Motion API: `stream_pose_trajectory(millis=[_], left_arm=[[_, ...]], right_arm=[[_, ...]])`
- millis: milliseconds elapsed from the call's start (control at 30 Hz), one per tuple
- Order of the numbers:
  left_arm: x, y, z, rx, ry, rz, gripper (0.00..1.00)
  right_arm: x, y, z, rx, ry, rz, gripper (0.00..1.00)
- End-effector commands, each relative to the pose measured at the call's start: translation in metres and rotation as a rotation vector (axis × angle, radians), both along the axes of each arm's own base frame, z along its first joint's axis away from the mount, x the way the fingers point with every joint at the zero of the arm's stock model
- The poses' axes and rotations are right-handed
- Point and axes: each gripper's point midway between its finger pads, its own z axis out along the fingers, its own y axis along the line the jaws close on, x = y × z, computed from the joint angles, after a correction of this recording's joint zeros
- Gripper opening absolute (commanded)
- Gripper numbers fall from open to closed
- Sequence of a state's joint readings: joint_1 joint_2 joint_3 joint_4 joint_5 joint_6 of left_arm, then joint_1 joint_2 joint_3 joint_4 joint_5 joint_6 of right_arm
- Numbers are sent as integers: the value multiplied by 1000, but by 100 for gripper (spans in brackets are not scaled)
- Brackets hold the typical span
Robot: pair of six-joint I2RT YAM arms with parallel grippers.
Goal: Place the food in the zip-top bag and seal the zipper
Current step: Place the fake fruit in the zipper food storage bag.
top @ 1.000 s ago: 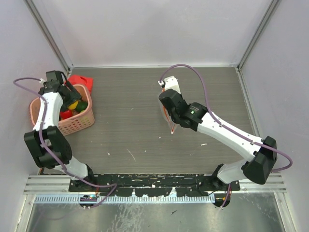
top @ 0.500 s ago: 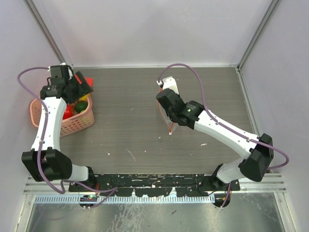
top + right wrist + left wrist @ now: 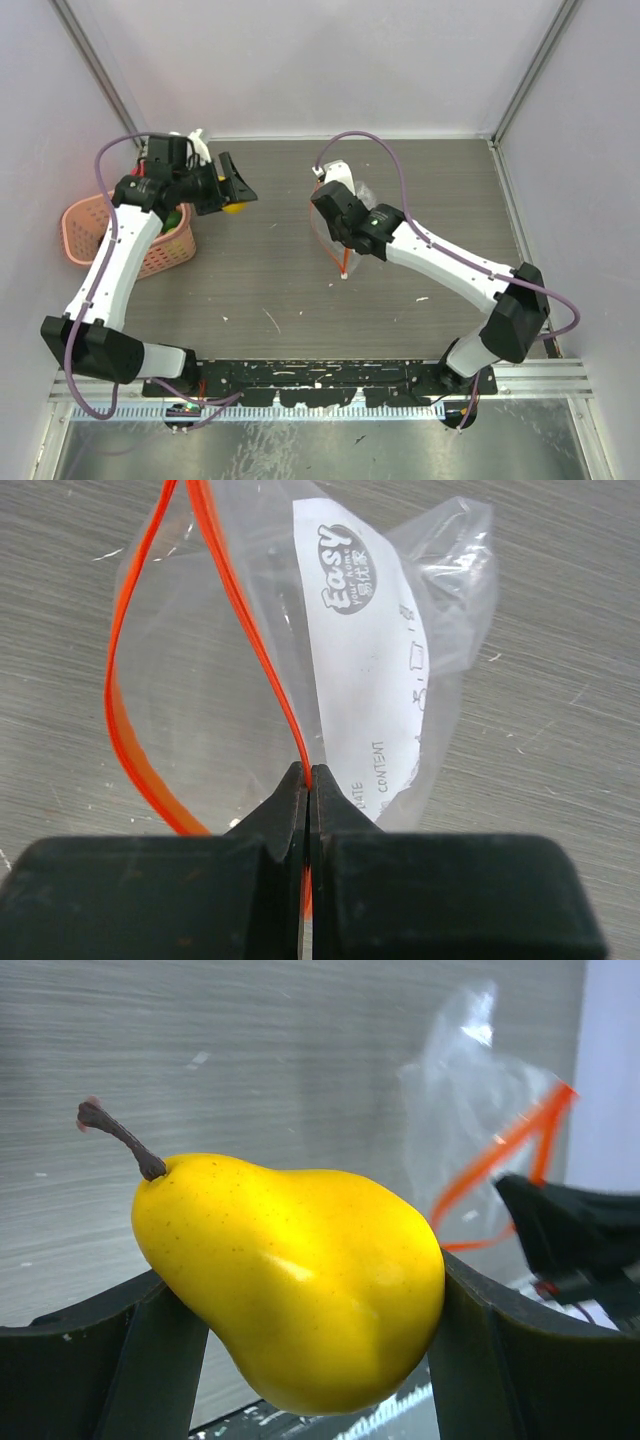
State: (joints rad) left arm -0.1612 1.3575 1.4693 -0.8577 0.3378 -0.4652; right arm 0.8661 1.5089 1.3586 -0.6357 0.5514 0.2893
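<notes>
Clamping yellow pear, left tool (fingers cropped).

The left arm and right arm wear white shells between bulky black joints, each trailing a looping purple cable. The left pincer and right pincer are matte black and blocky.

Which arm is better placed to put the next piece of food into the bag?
Left. The left gripper holds the yellow pear, facing the zip-top bag; the right gripper is shut on the zipper, with the mouth open.
</notes>
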Motion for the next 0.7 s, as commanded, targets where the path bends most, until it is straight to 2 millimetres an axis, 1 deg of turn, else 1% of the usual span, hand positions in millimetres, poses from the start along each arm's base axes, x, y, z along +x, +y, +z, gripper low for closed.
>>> stream_pose_trajectory(millis=[0,100,167,300,433,567,667], left_arm=[[-24,-44,26,-129,-67,-138,45],[-33,-69,21,-172,-60,-188,44],[-43,-82,24,-207,-86,-213,43],[-52,-103,24,-272,-121,-227,42],[-59,-122,21,-341,-129,-232,41],[-61,-133,19,-393,-132,-211,41],[-58,-134,17,-405,-141,-172,41]], right_arm=[[15,28,25,129,-48,20,0],[17,36,20,141,-37,31,0],[18,41,18,151,-30,40,0],[18,49,17,185,-12,57,0],[17,57,21,232,-1,75,0],[13,66,26,285,19,106,0],[9,73,30,324,28,131,0]])
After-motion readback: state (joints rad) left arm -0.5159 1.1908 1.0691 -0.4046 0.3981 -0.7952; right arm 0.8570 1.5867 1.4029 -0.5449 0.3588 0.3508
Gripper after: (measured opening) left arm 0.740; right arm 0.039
